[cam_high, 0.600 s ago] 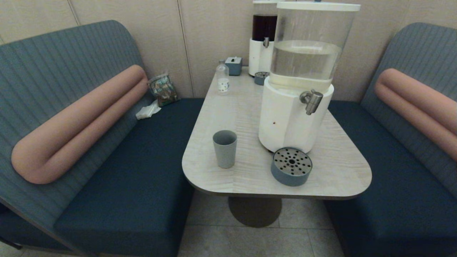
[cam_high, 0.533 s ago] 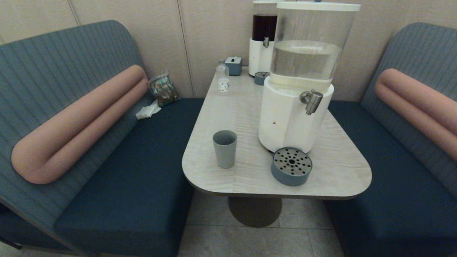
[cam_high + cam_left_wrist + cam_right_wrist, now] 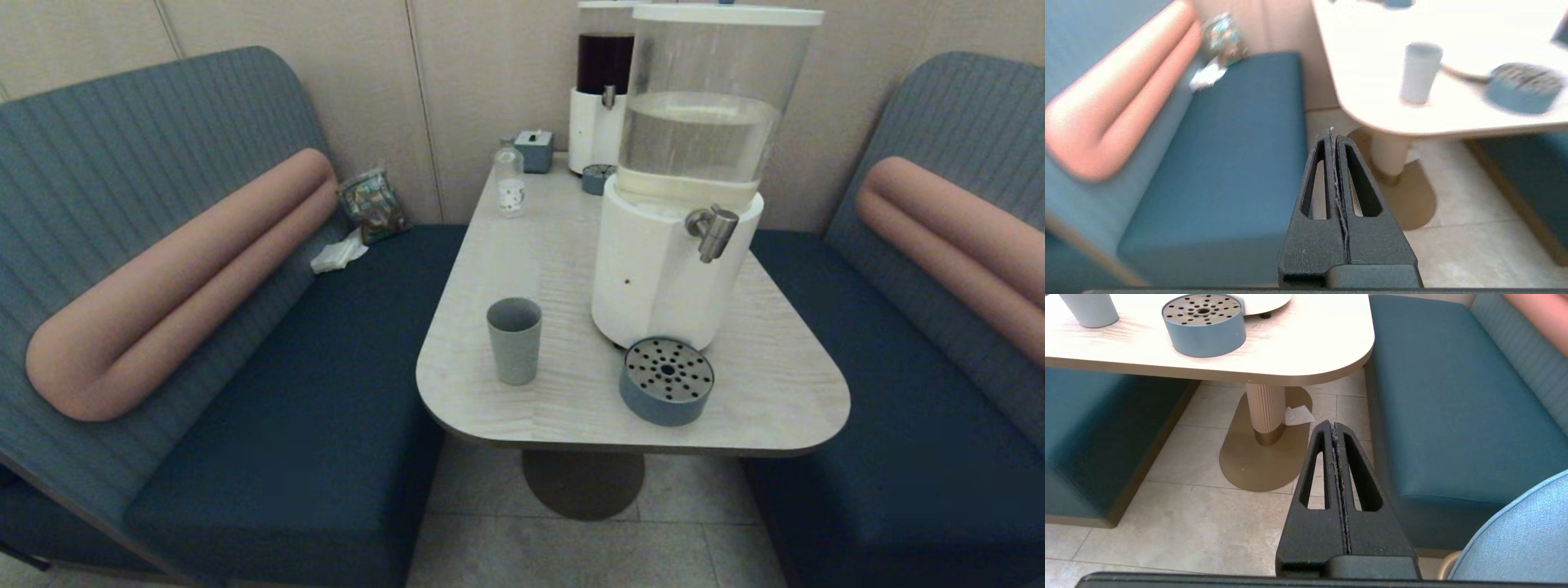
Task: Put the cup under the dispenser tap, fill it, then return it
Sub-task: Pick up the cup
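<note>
Pale wood-grain counter [image 3: 563, 245] with rounded corners fills the space between two dark blue benches and carries everything. Largest on it is the big dispenser [image 3: 678, 269], a clear tank half full of water on a white base, set toward the counter's right edge; its short brushed-metal dispenser tap [image 3: 714, 231] juts out over the squat round grey-blue drip tray [image 3: 667, 381] with a perforated top, which sits touching the base near the front edge. A slimmer dark-tank dispenser [image 3: 602, 90] stands at the far edge, a small clear bottle [image 3: 509, 181] near the far left corner.

The plain matte grey-blue handleless cup [image 3: 514, 340] stands upright and empty near the front left corner, well apart from the tap and to the tray's left. Nothing has touched it yet.

Both arms hang low, off the counter. The left pincer [image 3: 1334, 134] is pressed fully together, empty, over the floor beside the left bench; the right pincer [image 3: 1334, 426] is likewise closed and empty, near the counter's pedestal.

Risk lies in the reach: approaching with closed fingers would knock the light tapered cup over or off the near edge. Setting it off-centre on the tray would send water onto the counter.
</note>
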{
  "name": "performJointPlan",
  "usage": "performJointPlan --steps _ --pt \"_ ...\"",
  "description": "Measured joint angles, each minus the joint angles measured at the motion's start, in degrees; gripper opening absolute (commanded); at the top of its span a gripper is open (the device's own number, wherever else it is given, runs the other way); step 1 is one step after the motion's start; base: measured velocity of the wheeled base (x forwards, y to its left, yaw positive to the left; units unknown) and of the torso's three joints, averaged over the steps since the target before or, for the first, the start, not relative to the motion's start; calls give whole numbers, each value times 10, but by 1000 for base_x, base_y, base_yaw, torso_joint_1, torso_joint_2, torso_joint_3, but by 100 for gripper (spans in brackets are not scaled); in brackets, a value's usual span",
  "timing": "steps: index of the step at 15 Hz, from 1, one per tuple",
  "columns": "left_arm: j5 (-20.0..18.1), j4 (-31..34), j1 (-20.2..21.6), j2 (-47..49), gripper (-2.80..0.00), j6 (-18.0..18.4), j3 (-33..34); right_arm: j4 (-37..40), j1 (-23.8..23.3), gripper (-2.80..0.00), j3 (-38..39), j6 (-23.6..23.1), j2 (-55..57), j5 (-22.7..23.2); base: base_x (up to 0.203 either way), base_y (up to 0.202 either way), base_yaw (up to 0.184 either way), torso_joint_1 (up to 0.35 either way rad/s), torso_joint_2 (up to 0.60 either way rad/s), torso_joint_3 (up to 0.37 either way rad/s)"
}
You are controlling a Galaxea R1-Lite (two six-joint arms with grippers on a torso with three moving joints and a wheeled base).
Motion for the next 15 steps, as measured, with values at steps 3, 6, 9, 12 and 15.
performJointPlan --steps 3,6,9,12,15 --pt "-8 -32 0 103 -280 0 -64 0 0 -280 0 0 0 0 0 0 0 0 0 0" --pt "-11 -123 0 250 -280 0 -102 0 0 -280 0 0 0 0 0 0 0 0 0 0" --pt "-30 -240 0 408 -280 1 -118 0 0 -280 0 0 0 0 0 0 0 0 0 0" --pt "-60 -346 0 567 -280 2 -124 0 0 -280 0 0 0 0 0 0 0 0 0 0" --pt "-75 -458 0 726 -280 2 -126 0 0 -280 0 0 0 0 0 0 0 0 0 0"
